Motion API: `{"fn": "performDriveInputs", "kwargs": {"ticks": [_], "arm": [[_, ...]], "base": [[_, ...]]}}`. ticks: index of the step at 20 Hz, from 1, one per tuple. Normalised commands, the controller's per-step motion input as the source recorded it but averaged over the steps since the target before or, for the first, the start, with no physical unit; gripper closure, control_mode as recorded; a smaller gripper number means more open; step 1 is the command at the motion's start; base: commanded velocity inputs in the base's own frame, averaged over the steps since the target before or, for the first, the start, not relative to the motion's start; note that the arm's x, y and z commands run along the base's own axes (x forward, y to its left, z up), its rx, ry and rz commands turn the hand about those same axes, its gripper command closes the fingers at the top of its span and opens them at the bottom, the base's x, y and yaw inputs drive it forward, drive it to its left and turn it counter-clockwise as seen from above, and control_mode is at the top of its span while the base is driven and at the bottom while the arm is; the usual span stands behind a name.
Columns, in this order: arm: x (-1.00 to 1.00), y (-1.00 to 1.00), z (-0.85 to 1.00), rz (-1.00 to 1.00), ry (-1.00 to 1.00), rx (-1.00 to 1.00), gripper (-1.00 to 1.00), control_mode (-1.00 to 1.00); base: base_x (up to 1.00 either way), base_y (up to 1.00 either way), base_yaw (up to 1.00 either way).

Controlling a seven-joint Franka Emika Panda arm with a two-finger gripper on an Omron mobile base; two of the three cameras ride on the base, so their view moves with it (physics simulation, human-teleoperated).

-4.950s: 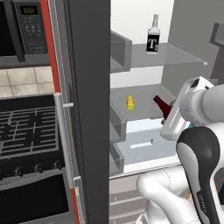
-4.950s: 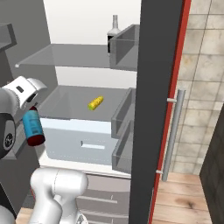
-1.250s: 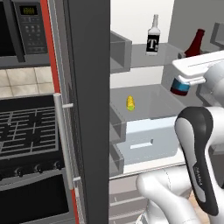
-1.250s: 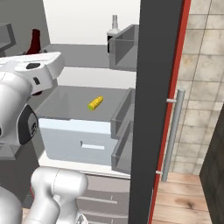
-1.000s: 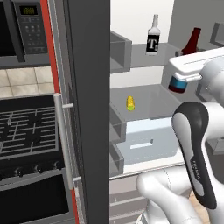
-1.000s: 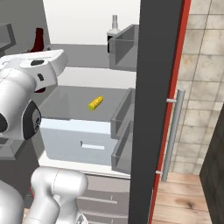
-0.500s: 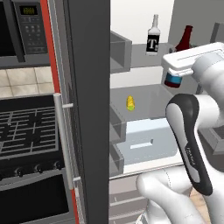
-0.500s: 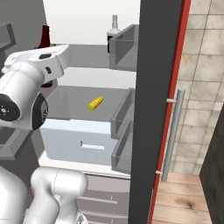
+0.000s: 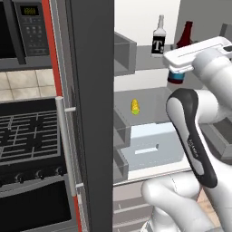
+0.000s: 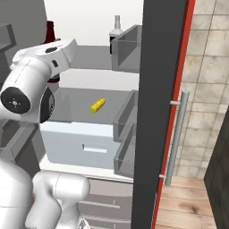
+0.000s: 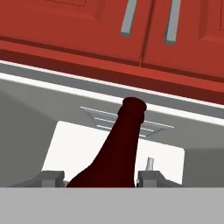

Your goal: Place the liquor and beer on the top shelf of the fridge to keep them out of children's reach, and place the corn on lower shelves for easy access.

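Now carrying slim dark red-brown beer bottle (image 9: 182, 47) upright, gripper (image 9: 177, 69) clamped round body, toward translucent grey top shelf (image 9: 138, 65) edge beside pale black-labelled liquor bottle (image 9: 158, 41).

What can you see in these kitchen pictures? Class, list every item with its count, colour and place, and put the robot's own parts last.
liquor: 1, pale clear with black label, standing on the top shelf.
beer: 1, dark red-brown with blue label, upright in the gripper, beside the liquor at top shelf height.
corn: 1, yellow, lying on a lower shelf above the drawer.
top shelf: 1, grey, highest in the fridge.
drawer: 1, white, under the corn's shelf.
fridge: 1, dark grey, open, pale inside.
door bins: several, grey, on the fridge door.
oven: 1, black, left of the fridge.
microwave: 1, black, above the oven.
cabinets: red, above the fridge.
gripper: 1, dark fingertips, closed on the beer.
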Motion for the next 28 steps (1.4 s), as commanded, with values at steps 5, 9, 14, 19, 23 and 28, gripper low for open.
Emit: {"fn": "performDriveInputs", "kwargs": {"ticks": [5, 9, 14, 19, 23, 28], "arm": [[0.23, 0.00, 0.13, 0.00, -0.05, -0.06, 1.00, -1.00], [0.27, 0.00, 0.04, 0.00, -0.04, -0.05, 1.00, -1.00], [0.32, 0.08, 0.00, 0.00, -0.03, -0.02, 1.00, -1.00], [0.34, 0.21, 0.00, 0.00, -0.03, 0.00, 1.00, -1.00], [0.34, 0.19, 0.00, 0.00, -0.02, 0.00, 1.00, -1.00], [0.31, 0.12, -0.10, 0.00, 0.00, 0.00, 1.00, -1.00]], "base": [[0.00, 0.00, 0.00], [0.00, 0.00, 0.00], [0.00, 0.00, 0.00], [0.00, 0.00, 0.00], [0.00, 0.00, 0.00], [0.00, 0.00, 0.00]]}}
